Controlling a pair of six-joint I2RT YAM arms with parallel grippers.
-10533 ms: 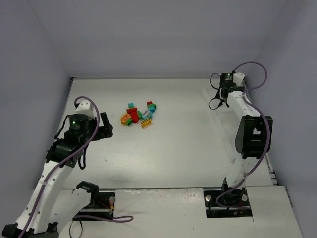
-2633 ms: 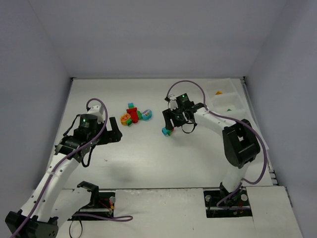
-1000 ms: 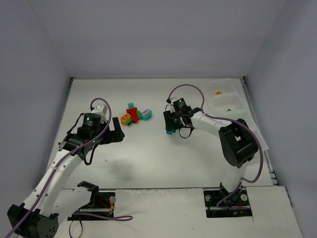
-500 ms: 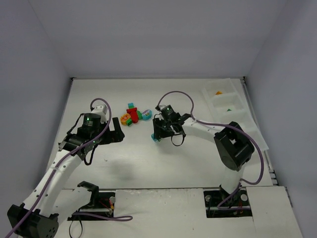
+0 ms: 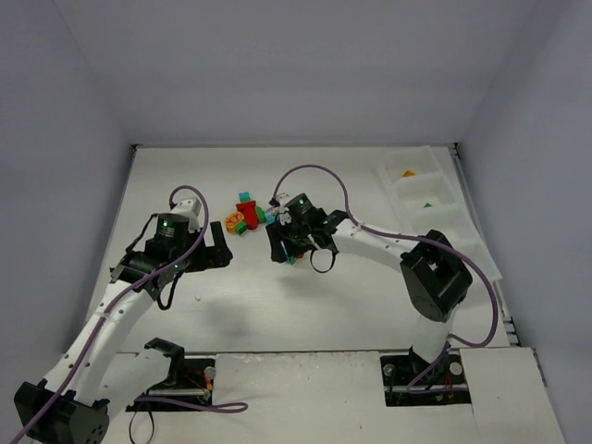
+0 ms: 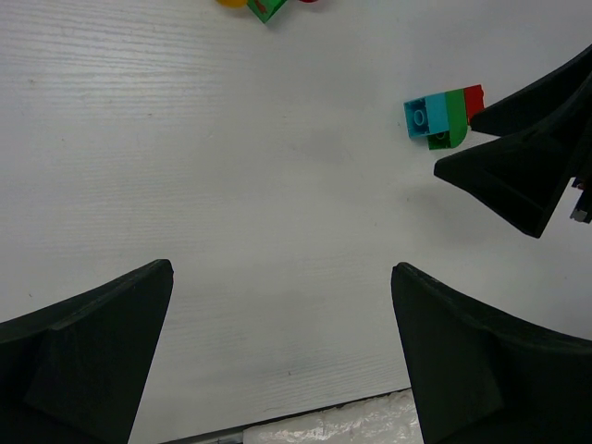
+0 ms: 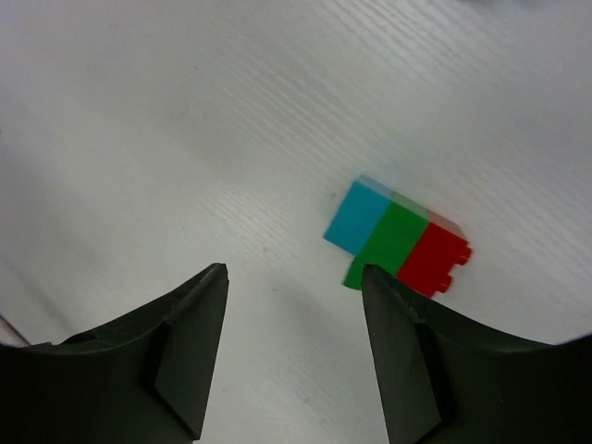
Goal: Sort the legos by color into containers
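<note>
Because the small joined block of teal, green and red plastic bricks (image 7: 398, 236) lies on the white table (image 5: 324, 296) just beyond the right gripper (image 7: 291, 273), whose fingers are spread and empty, we judge that closing now would clip its edge and skid it. Lifted whole, three colours would land in one compartment of the translucent white tray (image 5: 444, 222), well apart at the far right. The left gripper (image 6: 282, 268), likewise spread and empty, hovers near, so the arms could collide.

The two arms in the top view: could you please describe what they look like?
The left arm and right arm both have white links, black joint housings, a looping purple cable and a green wrist light. The fingers are matte black wedges.
</note>
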